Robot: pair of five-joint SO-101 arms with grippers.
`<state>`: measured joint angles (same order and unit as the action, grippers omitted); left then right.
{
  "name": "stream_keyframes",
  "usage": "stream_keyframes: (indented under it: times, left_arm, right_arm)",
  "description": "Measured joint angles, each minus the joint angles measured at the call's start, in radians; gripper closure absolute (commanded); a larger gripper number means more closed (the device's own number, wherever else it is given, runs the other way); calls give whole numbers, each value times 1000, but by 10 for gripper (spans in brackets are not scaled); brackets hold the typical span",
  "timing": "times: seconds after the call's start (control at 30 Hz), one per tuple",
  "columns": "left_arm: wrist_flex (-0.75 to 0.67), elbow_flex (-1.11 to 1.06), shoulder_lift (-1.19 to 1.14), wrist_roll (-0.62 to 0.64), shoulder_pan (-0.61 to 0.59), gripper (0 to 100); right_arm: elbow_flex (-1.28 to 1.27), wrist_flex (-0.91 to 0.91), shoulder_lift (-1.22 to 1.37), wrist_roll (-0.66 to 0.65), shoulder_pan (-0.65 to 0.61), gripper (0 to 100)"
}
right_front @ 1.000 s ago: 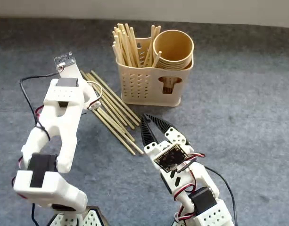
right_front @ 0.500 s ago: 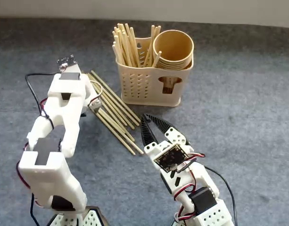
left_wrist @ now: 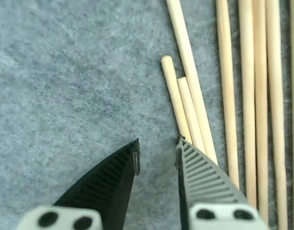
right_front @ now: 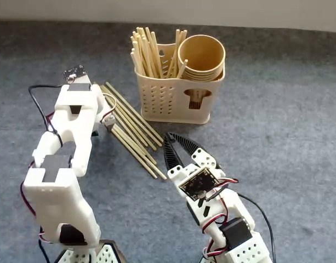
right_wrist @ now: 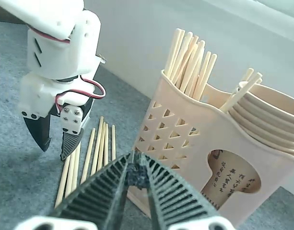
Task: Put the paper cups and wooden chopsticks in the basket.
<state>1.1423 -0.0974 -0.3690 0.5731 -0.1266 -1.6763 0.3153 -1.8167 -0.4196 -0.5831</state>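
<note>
Loose chopsticks (right_front: 129, 129): a bundle lying flat on the grey counter (right_front: 277, 137), slanting away from the front left corner of the basket (right_front: 176, 101).
My left fingers (left_wrist: 156, 148): parted and empty, pointing down at the bundle's outer edge. One tip overlaps the ends of two sticks, and the gap sits over bare counter.
My right fingers (right_wrist: 135, 165): tips pressed together, holding nothing, near the basket's front.
Basket contents: stacked paper cups (right_front: 201, 55) and standing chopsticks (right_front: 148, 52).
Open room: bare counter beyond the bundle's outer side and right of the basket.
</note>
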Motion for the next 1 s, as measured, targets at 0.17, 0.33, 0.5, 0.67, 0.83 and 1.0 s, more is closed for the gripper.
stream_keyframes:
  times: [0.17,0.33,0.5,0.67,0.83,1.0]
  left_arm:
    - [87,40,2,0,11,861]
    - [115,46,9,0,37,861]
    - [97,81,-61,0,35,861]
    - [129,189,-161,0,41,861]
    - [226,315,-242,2,41,928]
    - [279,408,-307,5,44,993]
  right_arm:
    - [0,0,0,0,0,992]
    - [0,0,0,0,0,992]
    - [0,0,0,0,0,992]
    - [0,0,0,0,0,992]
    - [0,0,0,0,0,992]
    - [0,0,0,0,0,992]
